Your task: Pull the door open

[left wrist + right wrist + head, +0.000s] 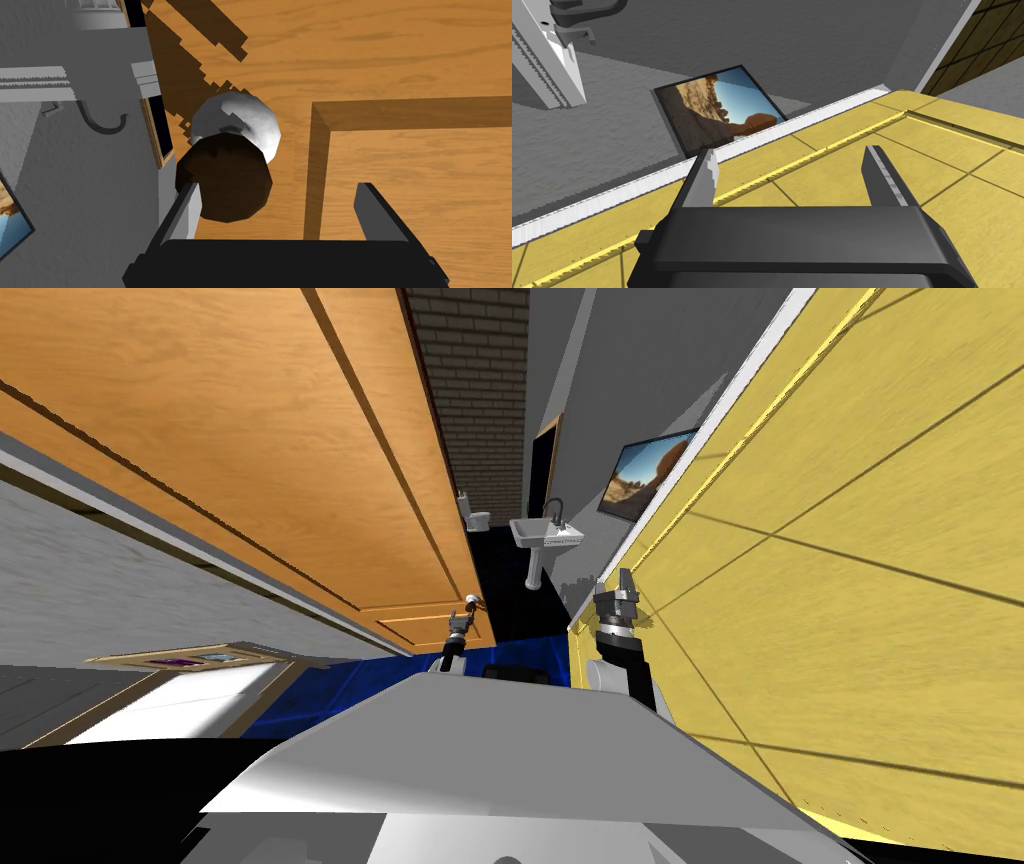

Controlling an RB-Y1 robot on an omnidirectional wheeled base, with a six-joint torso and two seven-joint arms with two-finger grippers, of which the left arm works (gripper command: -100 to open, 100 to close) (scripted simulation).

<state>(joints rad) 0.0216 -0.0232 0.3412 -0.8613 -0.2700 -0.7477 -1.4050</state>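
My left claw (278,189) hung released just short of the knob (240,122) on the wooden door (400,60), so I judged easing forward and clenching came next.

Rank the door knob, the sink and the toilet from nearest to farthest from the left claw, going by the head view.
1. Door knob, on the wooden door, right at the left claw.
2. Sink, beyond the door, to the right.
3. Toilet, back by the brick wall.
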